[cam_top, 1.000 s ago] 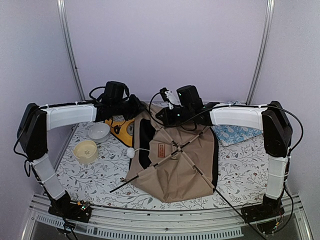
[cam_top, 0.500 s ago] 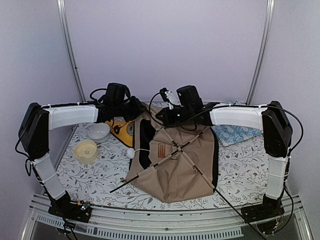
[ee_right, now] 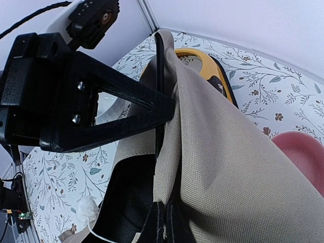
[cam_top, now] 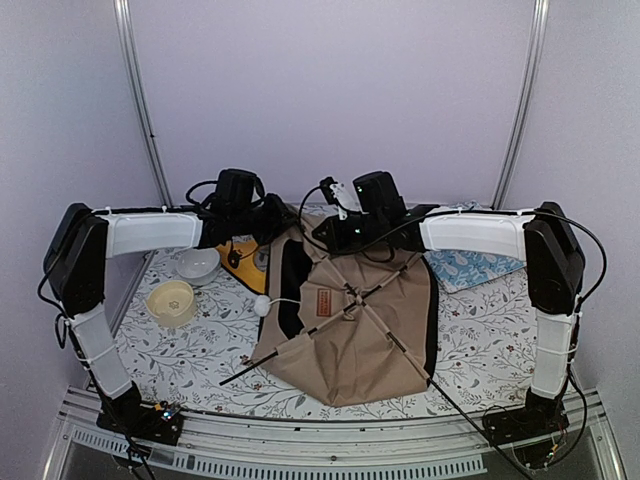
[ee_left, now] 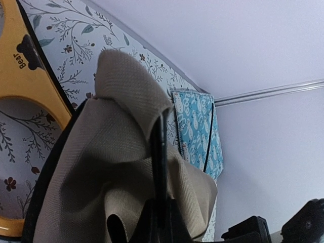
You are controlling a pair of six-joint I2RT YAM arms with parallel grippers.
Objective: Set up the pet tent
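The tan pet tent (cam_top: 360, 330) is spread collapsed just right of the yellow double-bowl feeder (cam_top: 245, 265), its far corner lifted above the feeder's right end. That corner's thin black pole (ee_left: 159, 152) and fabric are clamped by the left gripper (ee_left: 161, 220), and the same fold is pinched tight by the right gripper (ee_right: 164, 220) beside it.

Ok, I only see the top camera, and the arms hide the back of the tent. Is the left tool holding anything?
Observer: Yes, the left wrist view shows the left tool shut on a thin black pole of the pet tent.
Operator: And the right one?
Observer: The right tool is shut on a fold of tan fabric.
Operator: Is the pole's top bare?
Observer: No, in the left wrist view a tan corner flap covers it.
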